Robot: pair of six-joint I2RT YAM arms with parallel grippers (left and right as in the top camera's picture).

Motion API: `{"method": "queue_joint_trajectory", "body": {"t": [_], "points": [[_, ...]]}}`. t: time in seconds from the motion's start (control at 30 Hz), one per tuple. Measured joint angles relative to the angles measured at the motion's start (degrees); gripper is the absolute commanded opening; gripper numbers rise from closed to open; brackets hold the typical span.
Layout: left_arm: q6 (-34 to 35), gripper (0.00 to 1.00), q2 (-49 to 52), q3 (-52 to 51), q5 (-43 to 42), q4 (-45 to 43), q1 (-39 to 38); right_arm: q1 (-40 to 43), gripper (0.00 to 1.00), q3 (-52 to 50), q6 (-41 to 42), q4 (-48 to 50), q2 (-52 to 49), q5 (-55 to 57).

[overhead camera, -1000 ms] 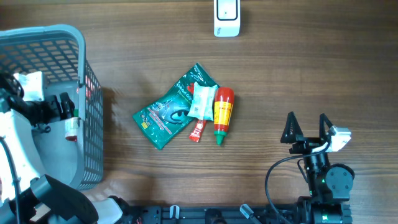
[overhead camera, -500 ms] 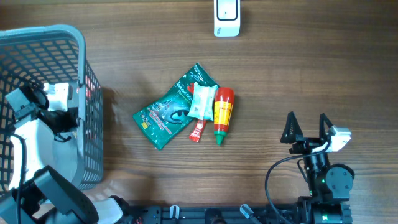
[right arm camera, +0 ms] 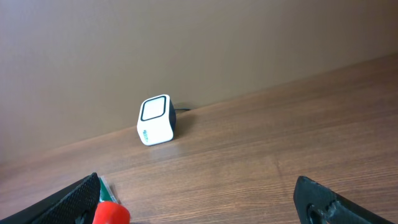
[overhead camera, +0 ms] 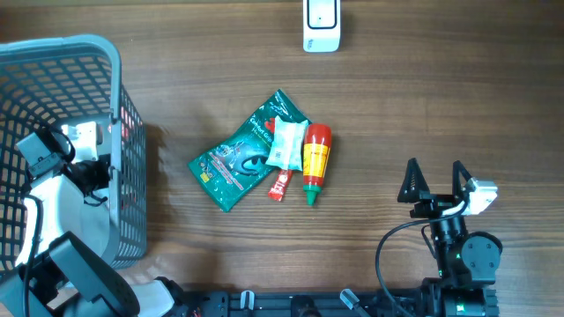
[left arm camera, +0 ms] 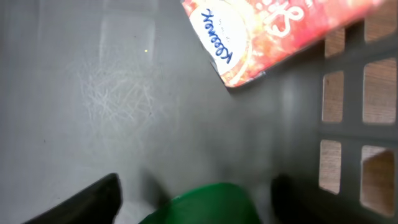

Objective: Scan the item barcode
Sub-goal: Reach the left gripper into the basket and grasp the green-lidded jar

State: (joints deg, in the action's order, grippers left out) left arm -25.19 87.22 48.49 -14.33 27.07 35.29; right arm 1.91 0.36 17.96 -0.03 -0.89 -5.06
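Note:
My left gripper (overhead camera: 94,167) is down inside the grey mesh basket (overhead camera: 123,97). In the left wrist view its fingers (left arm camera: 87,202) stand apart over the basket floor, open, with a blurred green rounded thing (left arm camera: 205,204) between them and a gap on each side. A red printed packet (left arm camera: 273,31) lies just beyond, by the basket wall. The white barcode scanner (overhead camera: 322,25) stands at the table's far edge; the right wrist view shows the scanner (right arm camera: 155,119) too. My right gripper (overhead camera: 434,179) rests open near the front right, holding nothing.
In the table's middle lie a green pouch (overhead camera: 238,158), a white sachet (overhead camera: 286,143), a small red tube (overhead camera: 280,183) and a red bottle with a yellow label and a green cap (overhead camera: 316,158). The bottle's red bottom end shows beside my right gripper's left finger.
My left arm has shifted inside the basket, swinging its gripper toward the right wall, and its jaws have narrowed. The right arm and the table items are unchanged.

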Motion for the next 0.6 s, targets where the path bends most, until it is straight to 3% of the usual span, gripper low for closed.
{"method": "queue_joint_trajectory", "body": {"t": [0.2, 0.6], "points": [[4.9, 0.52, -0.46, 0.28, -0.59, -0.61, 0.0, 0.0, 1.0, 0.0, 0.0, 0.0, 0.0, 0.0], [8.26, 0.51, -0.66, 0.55, -1.03, -0.55, 0.0, 0.0, 1.0, 0.0, 0.0, 0.0, 0.0, 0.02]]}}
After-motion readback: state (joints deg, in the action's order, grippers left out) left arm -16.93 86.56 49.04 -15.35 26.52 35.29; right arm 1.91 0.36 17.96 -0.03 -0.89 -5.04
